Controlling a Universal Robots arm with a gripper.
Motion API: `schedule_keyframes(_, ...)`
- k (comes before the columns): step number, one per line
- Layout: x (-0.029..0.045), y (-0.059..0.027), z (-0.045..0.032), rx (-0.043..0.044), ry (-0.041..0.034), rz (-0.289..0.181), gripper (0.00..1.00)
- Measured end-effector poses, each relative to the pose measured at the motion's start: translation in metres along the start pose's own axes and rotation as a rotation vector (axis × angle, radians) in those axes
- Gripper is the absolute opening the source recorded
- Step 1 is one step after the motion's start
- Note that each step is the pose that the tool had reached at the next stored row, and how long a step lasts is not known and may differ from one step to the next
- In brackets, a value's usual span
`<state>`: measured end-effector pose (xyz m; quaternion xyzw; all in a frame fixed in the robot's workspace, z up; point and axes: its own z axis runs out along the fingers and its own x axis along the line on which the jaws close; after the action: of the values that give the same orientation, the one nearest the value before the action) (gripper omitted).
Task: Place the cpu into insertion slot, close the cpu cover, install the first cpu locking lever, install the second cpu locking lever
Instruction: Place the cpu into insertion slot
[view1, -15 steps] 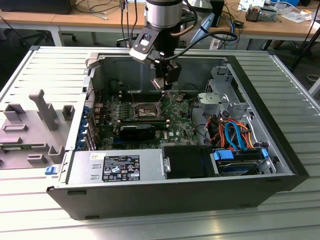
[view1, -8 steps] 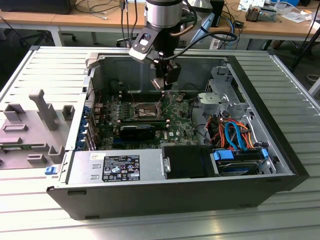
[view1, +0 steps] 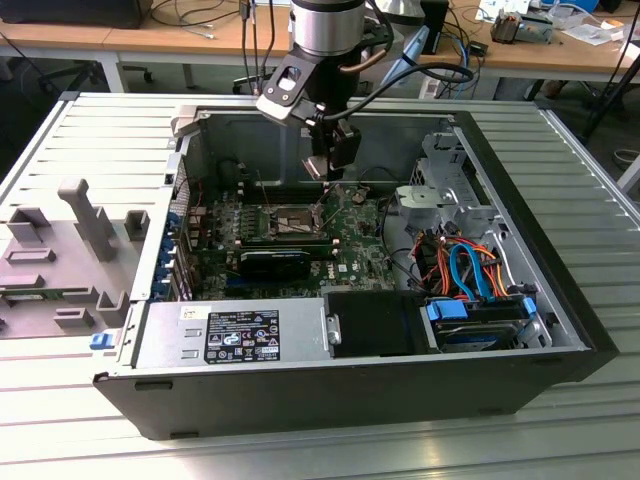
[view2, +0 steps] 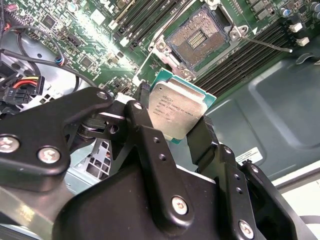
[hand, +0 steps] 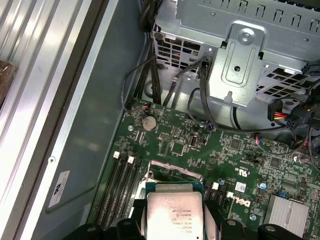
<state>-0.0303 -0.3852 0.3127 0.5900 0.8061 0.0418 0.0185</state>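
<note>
gripper | fingers clamped on cpu; cpu | aloft over green board, near insertion slot; insertion slot | uncovered

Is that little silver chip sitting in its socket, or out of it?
Out. The pincer grips the cpu above the board, and the insertion slot lies open and empty, its dark centre bare.

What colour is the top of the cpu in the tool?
The cpu top is dull silver-grey with a green rim; second wrist view best.
</note>
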Motion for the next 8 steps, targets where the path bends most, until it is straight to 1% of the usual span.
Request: schedule_keyframes(8, 0.0000, 0.0000, 0.0001, -0.0004, -0.0020, 0.022, 0.55)
